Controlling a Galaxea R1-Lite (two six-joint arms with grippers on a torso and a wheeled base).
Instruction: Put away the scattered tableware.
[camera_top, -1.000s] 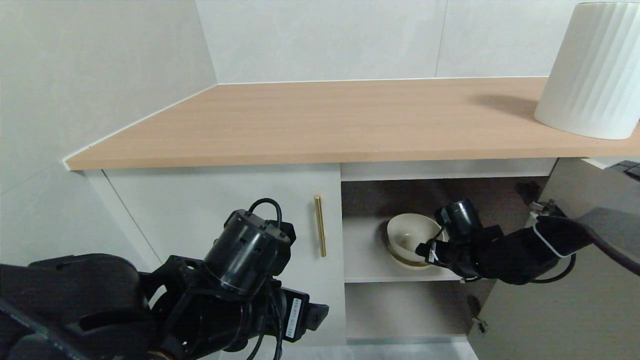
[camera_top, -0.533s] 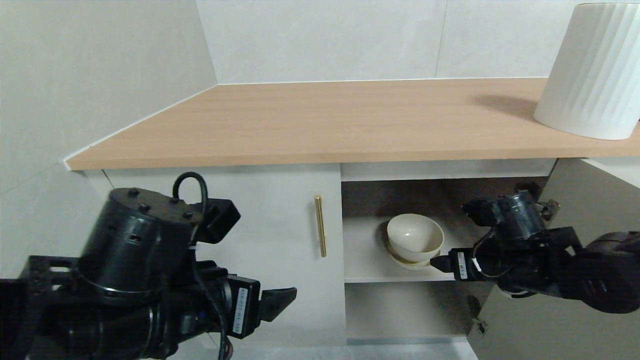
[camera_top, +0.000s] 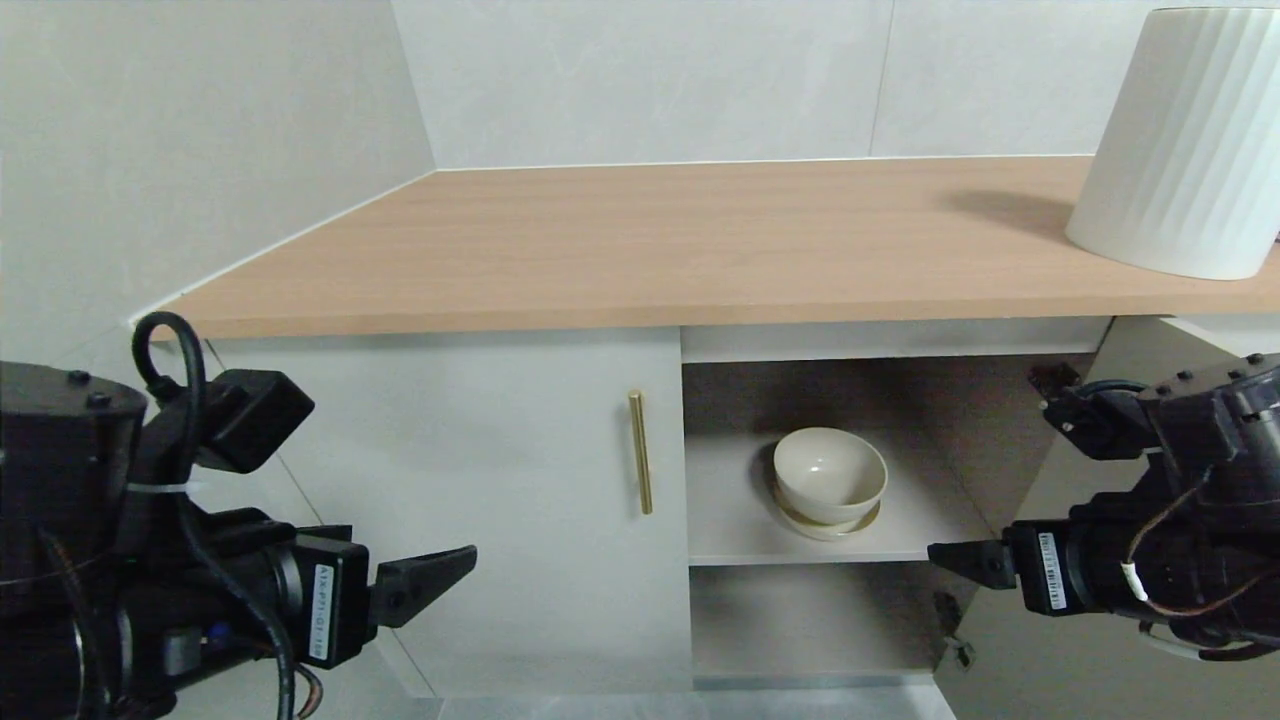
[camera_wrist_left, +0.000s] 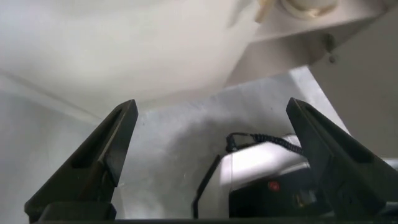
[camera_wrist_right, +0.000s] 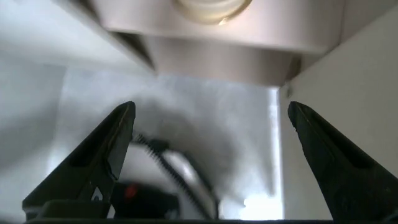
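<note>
In the head view, the cream ceramic bowl (camera_top: 830, 474) sits on a flat cream plate (camera_top: 826, 522). Both stand on the upper shelf (camera_top: 730, 515) of the white cabinet (camera_top: 890, 340), which is under the light wooden bench (camera_top: 640, 250). The open right door (camera_top: 1050, 680) stands to the side, and the left door (camera_top: 480, 440) with its brass bar handle (camera_top: 640, 452) is shut. My left tool (camera_top: 430, 578) hangs low in front of the shut door and my right tool (camera_top: 962, 560) low beside the open one, both well apart from the bowl. In the left wrist view the left tool is spread wide with nothing between its fingers, and the bowl shows far off on its shelf. The right wrist view tells the same for the right tool: spread, empty, the bowl far off. I judge that this stack is put away. What is left is probably to close the right door, or to fetch other pieces, if there are any outside these views.
</note>
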